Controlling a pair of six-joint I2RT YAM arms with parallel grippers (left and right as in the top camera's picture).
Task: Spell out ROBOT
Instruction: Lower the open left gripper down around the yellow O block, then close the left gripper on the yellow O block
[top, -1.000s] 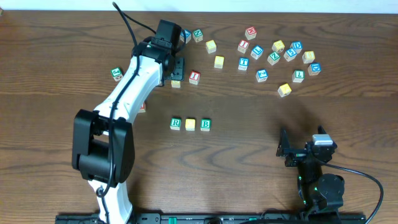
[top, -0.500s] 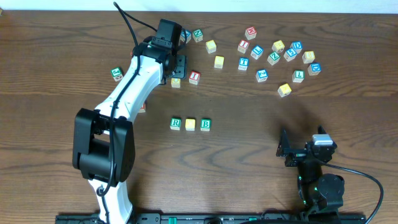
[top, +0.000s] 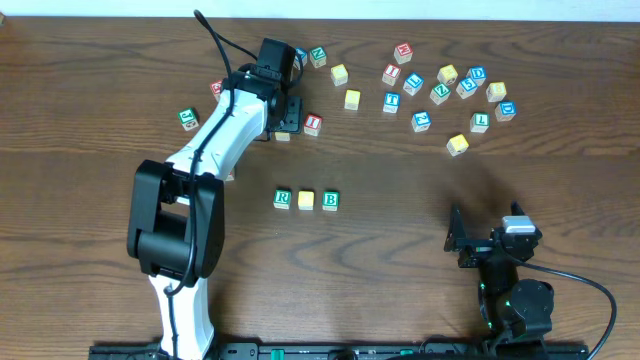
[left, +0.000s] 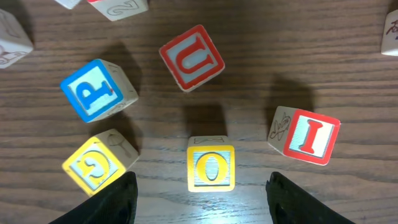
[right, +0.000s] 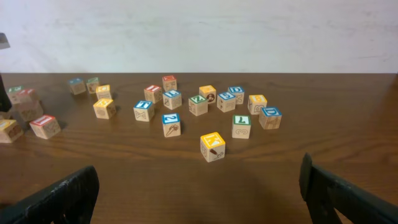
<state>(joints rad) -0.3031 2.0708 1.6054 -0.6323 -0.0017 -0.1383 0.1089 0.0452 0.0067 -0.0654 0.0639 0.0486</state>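
Left gripper moved down, open fingers straddled the yellow-faced wooden O cube, gripping nothing | wooden row of 3 cubes, R-yellow-B, sat mid-table, likely awaiting this O | right gripper gaped empty

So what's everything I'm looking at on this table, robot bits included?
row of cubes: three; green R, yellow, green B; mid-table, side by side
O cube: one; yellow; between the left hand's fingers, not gripped
U cube: one; red; just beyond the O cube
P cube: one; blue; beside the U cube
I cube: one; red; beside the O cube
scattered cubes: a dozen or so; red, blue, green, yellow; far right of the table
lone cube: one; green; far left
table: one; dark brown wood
left hand: one; black; open, over the O cube
right hand: one; black; open, over bare table
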